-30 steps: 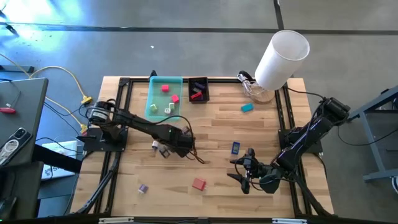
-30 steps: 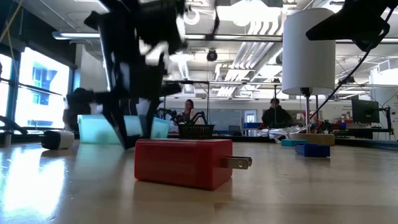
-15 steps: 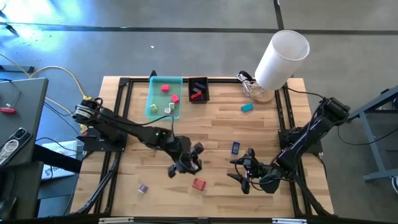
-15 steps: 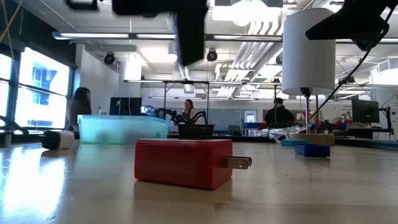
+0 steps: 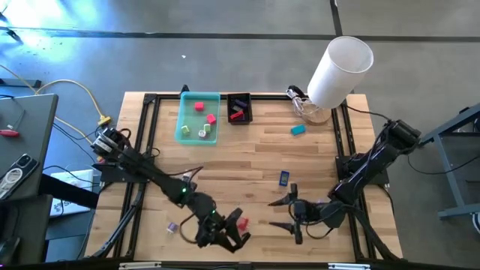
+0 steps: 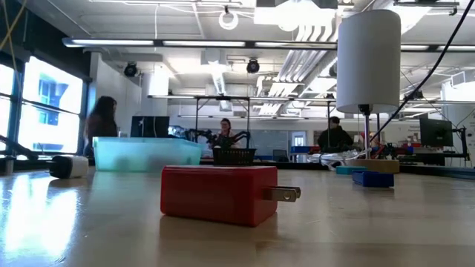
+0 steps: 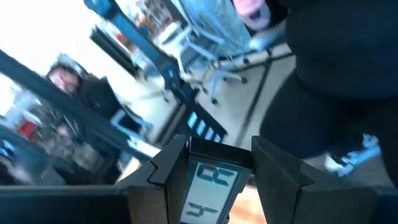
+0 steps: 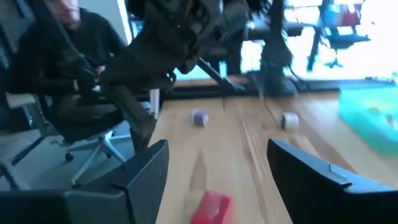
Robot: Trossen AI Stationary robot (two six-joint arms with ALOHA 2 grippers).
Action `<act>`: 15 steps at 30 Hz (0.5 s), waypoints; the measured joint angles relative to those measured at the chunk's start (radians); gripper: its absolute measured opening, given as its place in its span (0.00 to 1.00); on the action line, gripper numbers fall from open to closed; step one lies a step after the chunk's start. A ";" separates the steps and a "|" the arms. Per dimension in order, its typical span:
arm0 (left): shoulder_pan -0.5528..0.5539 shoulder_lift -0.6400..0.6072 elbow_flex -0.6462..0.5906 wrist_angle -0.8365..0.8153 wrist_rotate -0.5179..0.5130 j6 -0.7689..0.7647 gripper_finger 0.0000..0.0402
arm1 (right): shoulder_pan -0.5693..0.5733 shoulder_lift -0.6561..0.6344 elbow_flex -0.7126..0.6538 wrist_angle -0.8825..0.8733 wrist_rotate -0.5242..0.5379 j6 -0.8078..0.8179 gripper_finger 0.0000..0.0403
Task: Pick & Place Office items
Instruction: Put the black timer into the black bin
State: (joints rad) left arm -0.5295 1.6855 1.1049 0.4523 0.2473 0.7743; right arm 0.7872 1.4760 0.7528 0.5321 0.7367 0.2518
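My left gripper (image 5: 232,234) hangs over the table's near edge, shut on a small black office item with pale blue marks (image 7: 211,180). A red plug-like block (image 5: 241,223) lies flat on the table just beside it and shows up close in the low view (image 6: 219,194). My right gripper (image 5: 283,214) stands open to the block's right with nothing between its fingers; in its wrist view (image 8: 214,168) the block (image 8: 211,208) lies ahead. A purple piece (image 5: 172,226), a blue piece (image 5: 284,178) and a teal piece (image 5: 298,129) lie loose on the table. My left gripper pinches the black item's two sides (image 7: 194,177) between its two fingers. The fingers point about level, out past the table's near edge. The item is lifted clear of the table.
A teal tray (image 5: 199,118) with red, pink and white pieces and a small black basket (image 5: 239,107) stand at the far edge. A tall white cylinder (image 5: 341,71) rises at the far right corner. People sit in the room beyond the table.
My left gripper has swung from mid-table toward the near edge and to the right, rising out of the low view. It has tipped from pointing down to about level, carrying the black item with it. My right gripper has rolled and tipped up a little.
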 joint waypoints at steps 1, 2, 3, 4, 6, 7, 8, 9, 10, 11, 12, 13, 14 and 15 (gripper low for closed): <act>-0.011 0.006 0.000 0.017 -0.005 0.012 0.35 | -0.004 0.023 0.000 0.053 -0.008 -0.041 0.65; -0.015 0.009 0.000 0.024 -0.007 0.021 0.35 | -0.010 0.049 0.000 0.115 -0.016 -0.078 0.65; -0.020 0.011 0.000 0.016 -0.010 0.028 0.35 | -0.018 0.078 0.000 0.176 -0.030 -0.113 0.65; -0.023 0.014 0.000 0.013 -0.010 0.030 0.35 | -0.028 0.111 0.000 0.239 -0.056 -0.143 0.65; -0.023 0.020 -0.001 0.022 -0.012 0.031 0.35 | -0.045 0.178 0.001 0.356 -0.123 -0.196 0.65; -0.022 0.020 -0.001 0.025 -0.019 0.032 0.35 | -0.053 0.209 0.000 0.408 -0.156 -0.222 0.65; -0.022 0.020 -0.001 0.024 -0.022 0.032 0.35 | -0.062 0.235 0.000 0.466 -0.196 -0.243 0.65; -0.021 0.020 -0.001 0.024 -0.026 0.032 0.35 | -0.073 0.258 0.005 0.516 -0.238 -0.256 0.65; -0.018 0.021 -0.001 0.023 -0.030 0.036 0.35 | -0.081 0.278 0.011 0.549 -0.271 -0.261 0.65; -0.015 0.021 -0.001 0.023 -0.035 0.045 0.35 | -0.088 0.292 0.012 0.571 -0.300 -0.266 0.65; -0.013 0.021 -0.001 0.024 -0.038 0.056 0.35 | -0.096 0.303 0.015 0.577 -0.326 -0.270 0.65; -0.010 0.021 -0.001 0.026 -0.038 0.069 0.35 | -0.104 0.311 0.021 0.581 -0.355 -0.270 0.65; -0.007 0.021 -0.001 0.032 -0.036 0.084 0.35 | -0.114 0.316 0.026 0.583 -0.381 -0.263 0.65; -0.003 0.021 -0.001 0.040 -0.033 0.100 0.35 | -0.123 0.316 0.028 0.584 -0.395 -0.248 0.65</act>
State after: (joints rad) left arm -0.5326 1.7065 1.1042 0.4927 0.2139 0.8744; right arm 0.6647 1.7920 0.7810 1.1159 0.3415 0.0043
